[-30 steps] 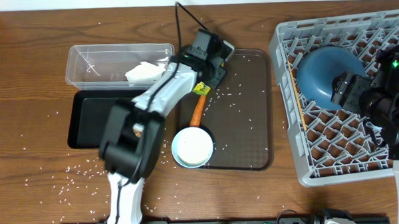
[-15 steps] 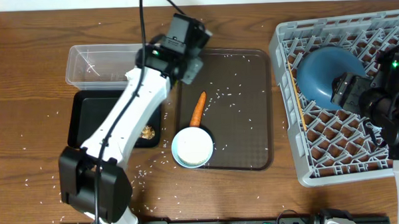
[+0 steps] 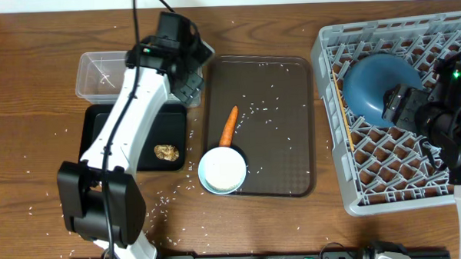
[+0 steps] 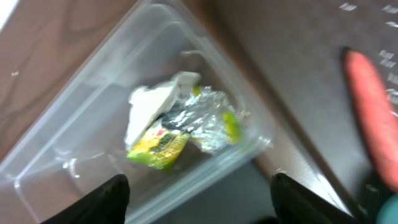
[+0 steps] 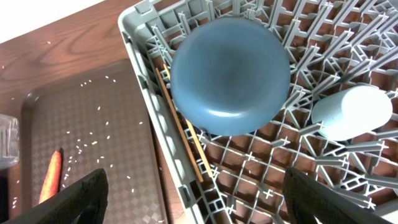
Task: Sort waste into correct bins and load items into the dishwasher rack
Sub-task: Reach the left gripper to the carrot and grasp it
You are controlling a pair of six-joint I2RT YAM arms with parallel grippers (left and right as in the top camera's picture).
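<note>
Left claw [image 4: 199, 186] hangs spread and empty above the clear tub [image 4: 74, 140], wrapper [image 4: 163, 147] lying inside: that sorting step looks done. Next I'd reach for the carrot [image 3: 228, 126], at five o'clock.

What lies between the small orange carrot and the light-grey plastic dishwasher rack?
Overhead view: only dark brown serving tray scattered with white rice grains, then a strip of wooden table.
</note>
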